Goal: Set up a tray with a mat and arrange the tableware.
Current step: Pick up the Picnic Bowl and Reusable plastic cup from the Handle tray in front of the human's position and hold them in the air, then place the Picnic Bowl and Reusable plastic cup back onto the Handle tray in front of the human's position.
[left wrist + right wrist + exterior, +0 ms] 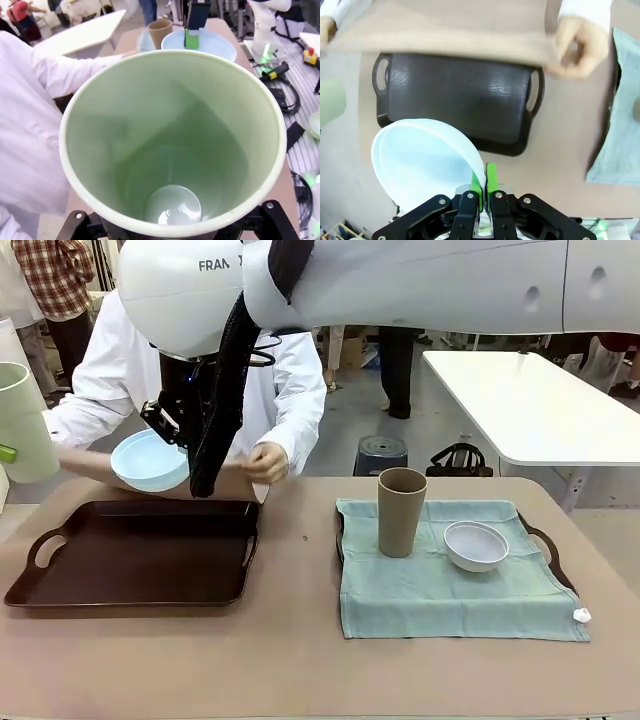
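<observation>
Four pieces of tableware are in play, and we judge all of them light, stiff matte plastic that slips easily and tips if nudged, so a pinch on the rim suits the bowls and a wide clasp around the wall suits the cups. Our right end effector (483,187) has its green pads squeezed tight on the rim of the light blue bowl (148,460), which hangs tilted and empty at the upper left of the front frame, above the far edge of the dark tray (60,585). That tray holds nothing yet; the person's hands (575,50) hold a beige mat (445,27) along its far side. Our left end effector (175,232) stands spread wide around the wall of the pale green cup (172,140), also empty, at the far left edge of the front frame. At centre right, the brown cup (401,512) stands upright beside the white bowl (476,545), both empty, on a green cloth (420,600) over a second tray (545,545) on the worktop (300,660).
</observation>
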Robot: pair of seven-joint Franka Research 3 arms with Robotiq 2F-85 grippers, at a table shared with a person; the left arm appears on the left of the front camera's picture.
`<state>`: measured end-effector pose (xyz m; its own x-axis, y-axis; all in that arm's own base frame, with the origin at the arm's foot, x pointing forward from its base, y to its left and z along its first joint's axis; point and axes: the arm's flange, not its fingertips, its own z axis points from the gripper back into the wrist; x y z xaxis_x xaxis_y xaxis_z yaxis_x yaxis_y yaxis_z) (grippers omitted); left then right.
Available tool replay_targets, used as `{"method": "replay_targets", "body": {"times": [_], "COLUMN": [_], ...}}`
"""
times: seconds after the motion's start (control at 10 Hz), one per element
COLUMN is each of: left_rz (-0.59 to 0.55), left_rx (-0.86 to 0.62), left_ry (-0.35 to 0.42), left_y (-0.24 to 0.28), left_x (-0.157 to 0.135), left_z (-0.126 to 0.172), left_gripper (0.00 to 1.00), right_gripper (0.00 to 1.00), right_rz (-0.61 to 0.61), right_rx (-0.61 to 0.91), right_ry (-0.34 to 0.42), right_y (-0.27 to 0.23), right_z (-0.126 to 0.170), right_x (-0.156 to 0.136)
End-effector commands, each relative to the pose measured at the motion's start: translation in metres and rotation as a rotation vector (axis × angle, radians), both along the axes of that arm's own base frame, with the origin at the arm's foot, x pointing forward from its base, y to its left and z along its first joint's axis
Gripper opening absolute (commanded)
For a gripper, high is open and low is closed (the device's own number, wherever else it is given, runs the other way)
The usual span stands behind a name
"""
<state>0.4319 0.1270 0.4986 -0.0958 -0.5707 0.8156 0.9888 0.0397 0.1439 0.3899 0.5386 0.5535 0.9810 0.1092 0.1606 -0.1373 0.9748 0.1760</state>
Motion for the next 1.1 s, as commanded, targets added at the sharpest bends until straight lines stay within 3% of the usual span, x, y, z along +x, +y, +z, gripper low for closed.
{"method": "replay_targets", "body": {"times": [0.0,1.0], "left_rz": [-0.006,-0.006], "left_rx": [0.008,0.008], "left_ry": [-0.014,-0.014], "left_y": [0.0022,0.0022], "left_x": [0.0035,0.0035], "left_z": [0.0034,0.0034], "left_gripper": [0.28,0.28], "right_gripper": [0.00,0.00], "right_rz": [0.010,0.010], "right_rx": [0.002,0.002], "right_ry": [-0.003,-0.003], "right_y": [0.0010,0.0010], "right_z": [0.0004,0.0004], "right_x": [0.0012,0.0012]}}
